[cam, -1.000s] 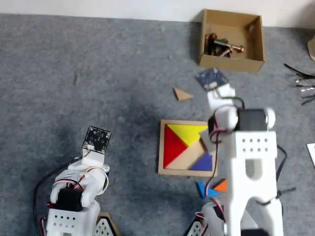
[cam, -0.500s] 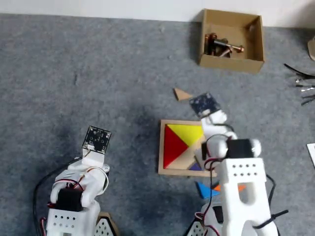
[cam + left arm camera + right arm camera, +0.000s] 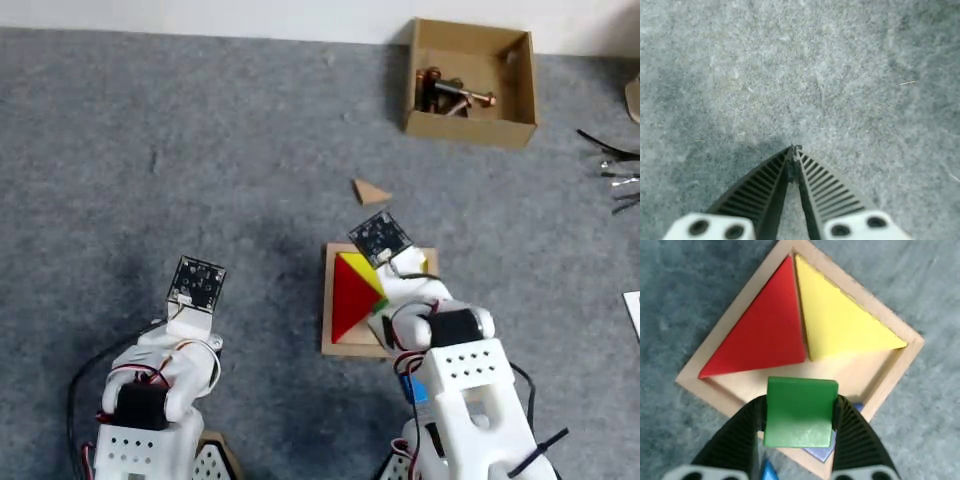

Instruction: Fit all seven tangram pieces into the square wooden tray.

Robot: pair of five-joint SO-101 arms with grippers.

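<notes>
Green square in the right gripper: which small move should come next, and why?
Probably lower it a little. The right gripper holds the green square over the tray, at the bare wood beside the red triangle and the yellow triangle, so its place looks close.

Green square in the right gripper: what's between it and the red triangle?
In the right wrist view, a bare strip of the wooden tray floor separates the green square from the red triangle.

tray (image 3: 855,375): red triangle (image 3: 765,335), yellow triangle (image 3: 840,325) seated | green square (image 3: 799,412): held above tray | tan triangle (image 3: 371,192): outside, apart
</notes>
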